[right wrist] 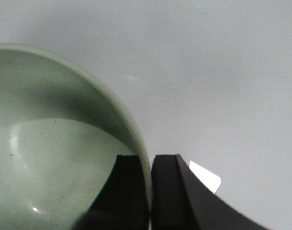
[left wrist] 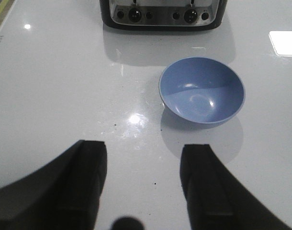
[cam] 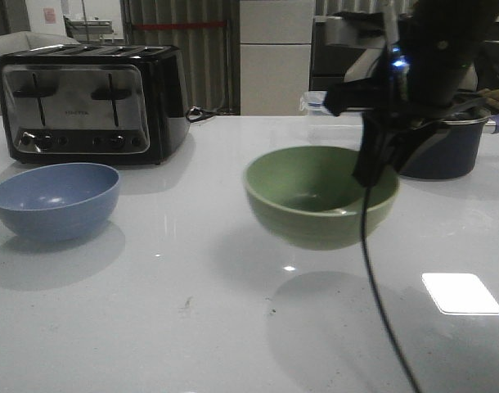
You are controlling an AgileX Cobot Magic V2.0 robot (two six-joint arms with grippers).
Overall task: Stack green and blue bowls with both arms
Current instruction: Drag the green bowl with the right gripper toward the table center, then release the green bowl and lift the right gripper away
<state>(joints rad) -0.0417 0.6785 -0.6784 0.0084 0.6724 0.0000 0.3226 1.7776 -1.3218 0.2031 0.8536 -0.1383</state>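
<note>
The green bowl hangs above the table at centre right, its shadow on the table below it. My right gripper is shut on its right rim; in the right wrist view the two fingers pinch the bowl's rim, one inside and one outside, with the gripper closed on it. The blue bowl sits upright and empty on the table at the left. In the left wrist view the blue bowl lies ahead of my open, empty left gripper, which is above the table. The left arm does not show in the front view.
A black and silver toaster stands behind the blue bowl and also shows in the left wrist view. A dark blue lidded pot stands behind the right arm. A cable hangs from the right arm across the table front.
</note>
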